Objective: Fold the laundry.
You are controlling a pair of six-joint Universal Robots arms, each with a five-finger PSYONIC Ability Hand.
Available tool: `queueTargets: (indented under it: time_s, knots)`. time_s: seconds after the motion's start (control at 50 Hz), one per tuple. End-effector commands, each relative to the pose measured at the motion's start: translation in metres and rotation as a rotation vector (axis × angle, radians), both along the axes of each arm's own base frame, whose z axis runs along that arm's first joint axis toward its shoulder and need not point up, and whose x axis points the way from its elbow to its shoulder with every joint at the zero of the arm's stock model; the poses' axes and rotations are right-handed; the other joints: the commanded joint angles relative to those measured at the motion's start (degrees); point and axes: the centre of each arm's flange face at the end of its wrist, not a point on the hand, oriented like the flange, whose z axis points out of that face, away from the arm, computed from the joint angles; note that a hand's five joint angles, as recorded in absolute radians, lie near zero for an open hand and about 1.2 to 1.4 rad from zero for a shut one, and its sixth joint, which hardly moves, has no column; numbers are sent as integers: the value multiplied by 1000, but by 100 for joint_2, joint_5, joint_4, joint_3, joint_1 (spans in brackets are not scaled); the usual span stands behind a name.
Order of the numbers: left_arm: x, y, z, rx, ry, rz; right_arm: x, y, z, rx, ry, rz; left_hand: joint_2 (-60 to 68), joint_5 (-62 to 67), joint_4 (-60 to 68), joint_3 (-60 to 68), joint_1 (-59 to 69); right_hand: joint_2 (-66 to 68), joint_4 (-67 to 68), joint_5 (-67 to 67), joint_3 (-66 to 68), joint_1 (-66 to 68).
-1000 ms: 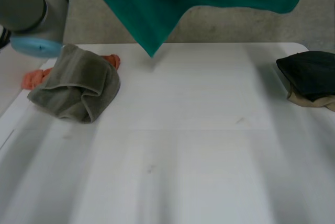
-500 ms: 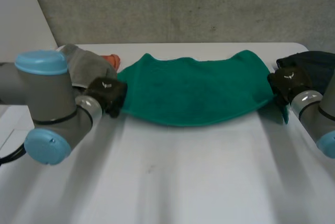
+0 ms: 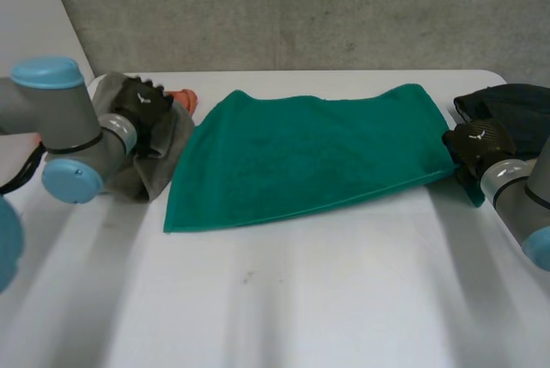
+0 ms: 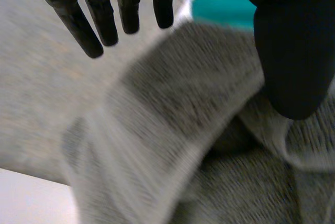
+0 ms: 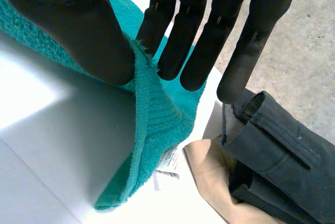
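Nothing is folded yet: the green towel [image 3: 309, 157] lies spread mid-frame on the bench [image 3: 301, 299], the right hand [image 3: 473, 143] pinching its right corner, the left hand [image 3: 142, 108] straight-fingered and empty over the crumpled grey towel [image 3: 163, 160] at upper left.

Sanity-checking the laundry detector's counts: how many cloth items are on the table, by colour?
green towel: 1
grey towel: 1
orange cloth: 1
black garment: 1
beige cloth, under the black garment: 1
Total: 5
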Motion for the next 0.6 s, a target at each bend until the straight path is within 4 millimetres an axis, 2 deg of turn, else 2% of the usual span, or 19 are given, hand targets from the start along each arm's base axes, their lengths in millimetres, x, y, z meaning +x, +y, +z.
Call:
queueTargets:
  time_s: [0.02, 0.08, 0.12, 0.14, 0.18, 0.22, 0.28, 0.32, 0.36, 0.38, 0.44, 0.5, 0.52, 0.58, 0.6]
  knots:
    - [9, -25, -28, 38, -56, 33, -2, 0, -1, -18, 13, -3, 6447, 6420, 6483, 6471, 6430, 1264, 1145, 1325, 1197, 1461]
    - [25, -42, -24, -27, -65, 130, -2, 1, 0, -24, 16, -1, 6461, 6435, 6498, 6485, 6444, 1264, 1145, 1325, 1197, 1461]
    - [51, -63, -15, -136, -95, 329, 0, 2, 1, -27, 18, 4, 6461, 6435, 6498, 6485, 6444, 1264, 1145, 1325, 1197, 1461]
    - [70, -75, -10, -202, -132, 456, 1, 3, 2, -28, 21, 8, 6461, 6435, 6498, 6485, 6444, 1264, 1145, 1325, 1197, 1461]
    - [85, -83, -9, -244, -180, 532, 4, 4, 3, -31, 21, 15, 6461, 6435, 6498, 6485, 6444, 1264, 1145, 1325, 1197, 1461]
    - [96, -89, -12, -255, -242, 528, 8, 7, 4, -33, 20, 26, 6461, 6435, 6498, 6485, 6444, 1264, 1145, 1325, 1197, 1461]
    - [91, -87, -10, -249, -239, 468, 11, 10, 5, -35, 20, 37, 6461, 6435, 6498, 6485, 6444, 1264, 1145, 1325, 1197, 1461]
    - [81, -80, -4, -232, -182, 401, 14, 13, 7, -39, 20, 42, 6461, 6435, 6498, 6485, 6444, 1264, 1145, 1325, 1197, 1461]
    - [74, -73, 1, -217, -137, 363, 15, 14, 9, -42, 19, 46, 4070, 4044, 4107, 4095, 4054, 1264, 1145, 1325, 1197, 1461]
    - [69, -67, 10, -208, -91, 332, 16, 15, 12, -48, 19, 49, 1759, 1733, 1796, 1784, 1743, 1264, 1145, 1325, 1197, 1461]
    - [60, -53, 28, -206, -12, 285, 19, 17, 19, -64, 16, 59, -26, -52, 11, -1, -42, 1264, 1145, 1325, 1197, 1461]
    - [55, -41, 43, -206, 40, 267, 21, 20, 22, -71, 15, 63, -539, -565, -502, -515, -556, 1264, 1145, 1325, 1197, 1461]
    - [53, -32, 50, -188, 62, 255, 22, 21, 25, -76, 14, 66, -539, -565, -502, -515, -556, 1264, 1145, 1325, 1197, 1461]
    - [51, -15, 56, -144, 90, 236, 22, 24, 27, -81, 14, 67, -539, -565, -502, -515, -556, 1264, 1145, 1325, 1197, 1461]
    - [47, -4, 57, -110, 108, 211, 22, 25, 28, -81, 13, 69, -539, -565, -502, -515, -556, 1264, 1145, 1325, 1197, 1461]
